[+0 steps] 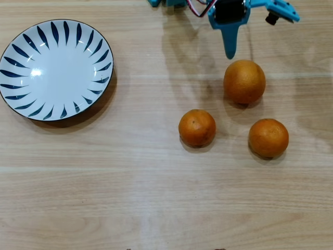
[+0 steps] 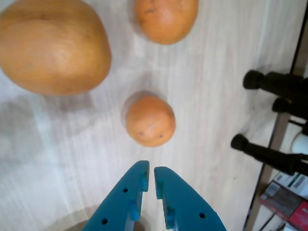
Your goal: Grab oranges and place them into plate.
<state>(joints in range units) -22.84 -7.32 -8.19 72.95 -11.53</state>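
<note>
Nearly closed pincer, oranges ahead.

Three oranges glow deep orange with dimpled skin. The plate is white, ringed with dark blue petal strokes and a dark edge. The gripper is bright turquoise; the surface is pale wood grain.

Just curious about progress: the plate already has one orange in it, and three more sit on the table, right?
Not quite. In the overhead view the plate holds nothing. All three oranges, the large one and two smaller ones, lie on the table.
</note>
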